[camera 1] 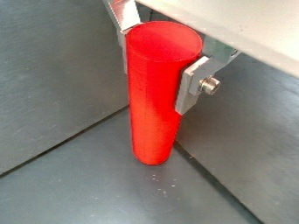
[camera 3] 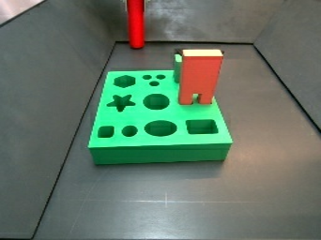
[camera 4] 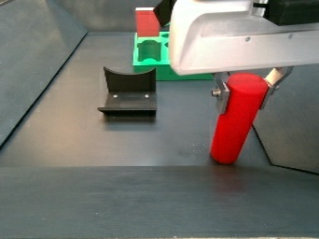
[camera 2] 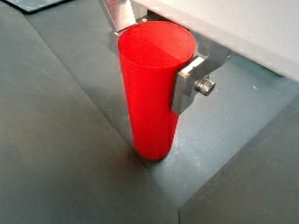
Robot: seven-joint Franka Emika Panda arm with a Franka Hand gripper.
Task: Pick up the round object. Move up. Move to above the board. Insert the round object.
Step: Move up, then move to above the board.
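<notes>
The round object, a tall bright red cylinder peg [camera 1: 158, 105], stands upright with its base on the dark floor in both wrist views [camera 2: 155, 105]. My gripper [camera 1: 158, 63] is shut on its upper part, with one silver finger plate against each side [camera 2: 155, 59]. In a side view the peg [camera 4: 234, 121] stands under the white gripper body [camera 4: 243, 82]. In a side view the peg [camera 3: 135, 23] stands on the floor beyond the far edge of the green board [camera 3: 163, 117]. The gripper is cut off there. The board [camera 4: 156, 51] also shows far behind the gripper.
A red-orange block with a cream top [camera 3: 198, 80] stands on the board's far right corner, and it also shows in a side view [camera 4: 147, 21]. The dark fixture [camera 4: 127, 91] stands on the floor between the board and the peg. Grey walls surround the floor.
</notes>
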